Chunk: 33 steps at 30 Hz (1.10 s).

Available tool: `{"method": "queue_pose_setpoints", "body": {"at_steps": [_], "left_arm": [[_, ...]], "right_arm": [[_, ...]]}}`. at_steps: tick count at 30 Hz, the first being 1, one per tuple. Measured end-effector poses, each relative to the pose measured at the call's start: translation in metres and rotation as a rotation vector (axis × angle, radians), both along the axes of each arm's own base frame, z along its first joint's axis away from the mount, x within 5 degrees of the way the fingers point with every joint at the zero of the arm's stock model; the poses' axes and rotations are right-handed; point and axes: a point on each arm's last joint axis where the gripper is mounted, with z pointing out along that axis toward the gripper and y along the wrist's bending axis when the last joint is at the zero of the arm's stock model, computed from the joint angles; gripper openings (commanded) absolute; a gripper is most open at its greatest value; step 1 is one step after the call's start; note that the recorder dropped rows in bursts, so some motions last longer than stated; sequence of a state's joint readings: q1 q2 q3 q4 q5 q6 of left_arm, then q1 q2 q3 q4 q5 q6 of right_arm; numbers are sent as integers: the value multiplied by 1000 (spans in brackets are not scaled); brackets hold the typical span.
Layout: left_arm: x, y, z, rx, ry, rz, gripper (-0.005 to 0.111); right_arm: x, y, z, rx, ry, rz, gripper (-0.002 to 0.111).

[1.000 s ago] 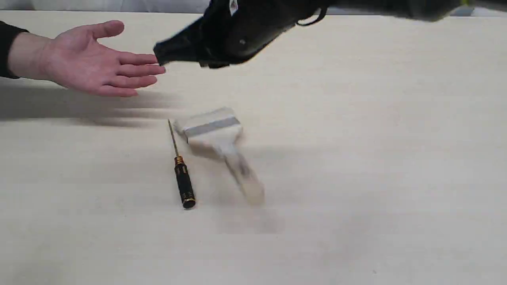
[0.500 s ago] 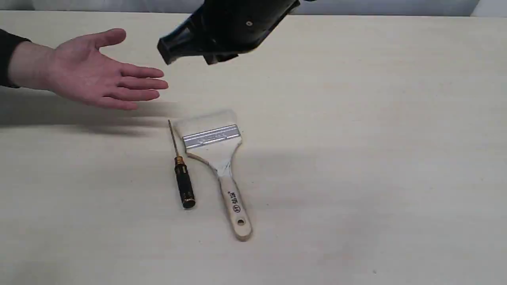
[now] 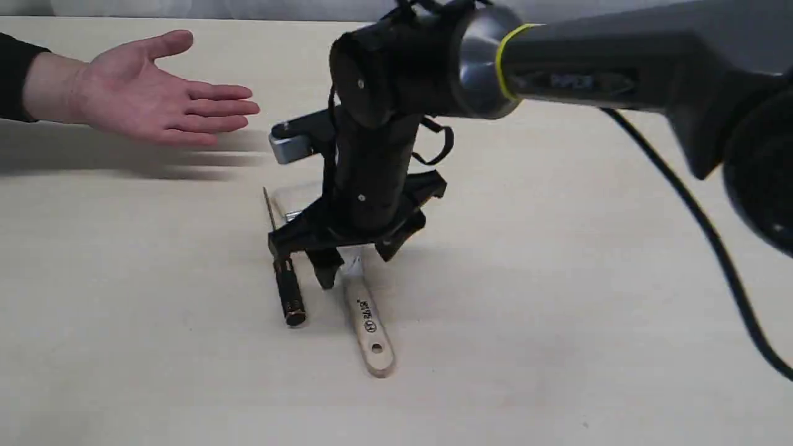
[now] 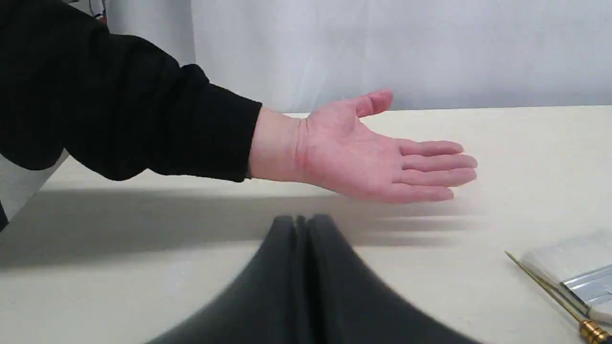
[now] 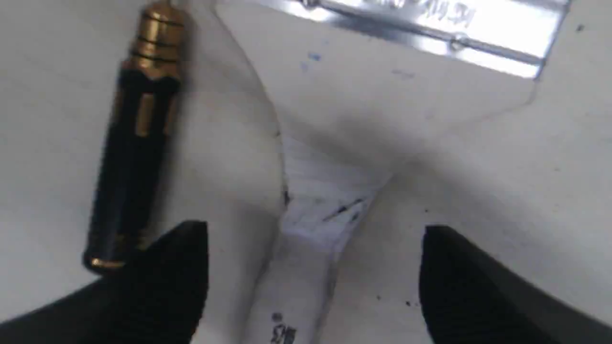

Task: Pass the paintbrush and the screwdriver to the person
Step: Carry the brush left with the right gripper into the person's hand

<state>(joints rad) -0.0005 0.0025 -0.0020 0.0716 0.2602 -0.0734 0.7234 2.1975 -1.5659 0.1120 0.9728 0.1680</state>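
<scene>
At the far left the person's open hand [image 3: 142,93] is held palm up above the pale table [image 3: 557,347], clear of both tools. In the left wrist view the left gripper [image 4: 301,224] sits low in front of that hand [image 4: 373,153], its two dark fingers pressed together with nothing between them. Toward the middle the screwdriver [image 3: 286,285] lies flat on the table, its thin shaft pointing away and its black handle nearer the camera. Just beside it on the right lies the paintbrush [image 3: 368,328], bristles away, wooden handle toward the camera. The right gripper [image 3: 354,263] points down over the brush's neck; its wrist view shows the jaws spread wide on either side of the narrow neck [image 5: 325,205], gripping nothing, with the screwdriver handle [image 5: 134,143] just outside one fingertip.
</scene>
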Motion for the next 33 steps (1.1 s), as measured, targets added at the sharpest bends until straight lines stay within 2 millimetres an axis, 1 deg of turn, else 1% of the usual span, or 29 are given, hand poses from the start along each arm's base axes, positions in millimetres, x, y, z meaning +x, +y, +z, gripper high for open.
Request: {"method": "queue_pose_setpoints", "body": {"at_steps": [2, 4, 6, 10, 12, 15, 20, 24, 26, 29, 31, 33], "left_arm": [[0, 0, 0, 0, 0, 0, 0], [0, 0, 0, 0, 0, 0, 0], [0, 0, 0, 0, 0, 0, 0], [0, 0, 0, 0, 0, 0, 0], [0, 0, 0, 0, 0, 0, 0], [0, 0, 0, 0, 0, 0, 0], [0, 0, 0, 0, 0, 0, 0], [0, 0, 0, 0, 0, 0, 0], [0, 0, 0, 0, 0, 0, 0], [0, 0, 0, 0, 0, 0, 0], [0, 0, 0, 0, 0, 0, 0], [0, 0, 0, 0, 0, 0, 0]], "right_arm": [[0, 0, -10, -21, 24, 1, 64], [0, 1, -12, -19, 28, -3, 60], [1, 1, -14, -30, 25, 4, 48], [1, 5, -15, -36, -9, 27, 18], [2, 6, -15, -29, -27, 33, 5], [4, 11, -15, -4, -74, 44, 4], [9, 13, -14, 19, -132, 54, 4], [11, 15, -8, 53, -176, 53, 4], [11, 14, 4, 71, -199, 53, 4], [10, 14, 36, 125, -263, 50, 4], [9, 12, 61, 168, -313, 47, 4], [8, 11, 80, 208, -356, 43, 4]]}}
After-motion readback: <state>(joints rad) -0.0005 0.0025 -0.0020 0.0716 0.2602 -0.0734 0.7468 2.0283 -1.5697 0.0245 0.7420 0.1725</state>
